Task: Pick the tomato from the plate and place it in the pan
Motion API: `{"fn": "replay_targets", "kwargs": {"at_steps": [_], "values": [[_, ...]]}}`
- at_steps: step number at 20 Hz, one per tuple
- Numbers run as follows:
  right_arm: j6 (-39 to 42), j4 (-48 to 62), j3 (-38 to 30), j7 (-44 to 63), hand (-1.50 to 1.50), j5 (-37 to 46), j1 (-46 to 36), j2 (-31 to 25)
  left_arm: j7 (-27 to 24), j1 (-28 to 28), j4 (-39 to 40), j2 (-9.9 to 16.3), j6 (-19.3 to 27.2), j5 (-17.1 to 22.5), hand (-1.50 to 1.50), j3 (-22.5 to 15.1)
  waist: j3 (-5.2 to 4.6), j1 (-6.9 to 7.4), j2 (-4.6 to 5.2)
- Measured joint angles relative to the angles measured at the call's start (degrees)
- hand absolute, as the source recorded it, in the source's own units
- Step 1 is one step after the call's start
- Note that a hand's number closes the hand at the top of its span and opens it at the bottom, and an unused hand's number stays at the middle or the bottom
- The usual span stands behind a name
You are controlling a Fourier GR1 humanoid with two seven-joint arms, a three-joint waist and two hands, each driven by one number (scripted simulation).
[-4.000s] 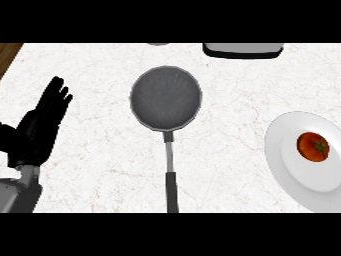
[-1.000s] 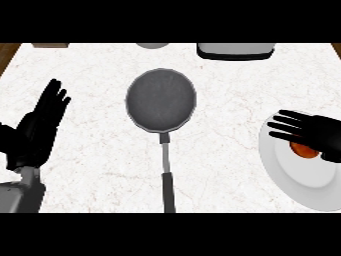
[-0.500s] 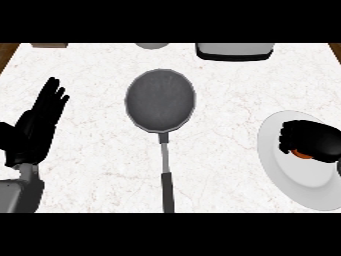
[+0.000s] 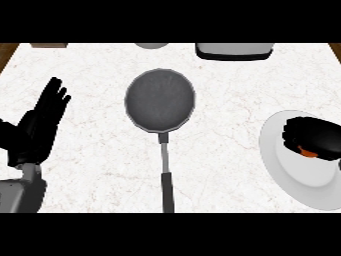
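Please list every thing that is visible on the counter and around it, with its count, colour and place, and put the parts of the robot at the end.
pan: 1, dark grey, centre of the counter, its handle pointing toward the lower edge of the view.
plate: 1, white, at the right side of the counter.
tomato: 1, red-orange, on the plate, mostly hidden under the right hand.
counter: 1, white marbled top, with brown wood showing at its left and right ends.
objects at the far edge: a dark and white one, a pale rounded one and a brownish one; all cut off, I cannot identify them.
left hand: 1, black, on a grey forearm, resting open at the left.
right hand: 1, black, curled round the tomato over the plate.
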Motion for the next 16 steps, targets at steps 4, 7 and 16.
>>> {"fn": "replay_targets", "kwargs": {"at_steps": [4, 7, 16], "values": [[3.53, -4.66, 0.75, 9.64, 1.50, -1.04, -0.58, 6.66, 0.13, 0.58, 0.05, 0.25, -0.15, -0.17, 0.00, 0.20, -0.31, -0.26, -0.53], [5.92, -4.86, 0.60, 19.42, 1.50, 0.80, -0.77, 11.99, 0.24, 0.67, 0.19, 0.38, -0.23, -0.21, 0.00, 0.22, -1.14, -0.42, -1.10], [6.41, -10.15, -0.09, 49.05, 1.50, 4.91, -6.06, 29.44, 0.85, 0.84, 0.85, 0.52, -0.37, -0.46, 0.00, -0.11, -0.69, 0.07, -2.64]]}}
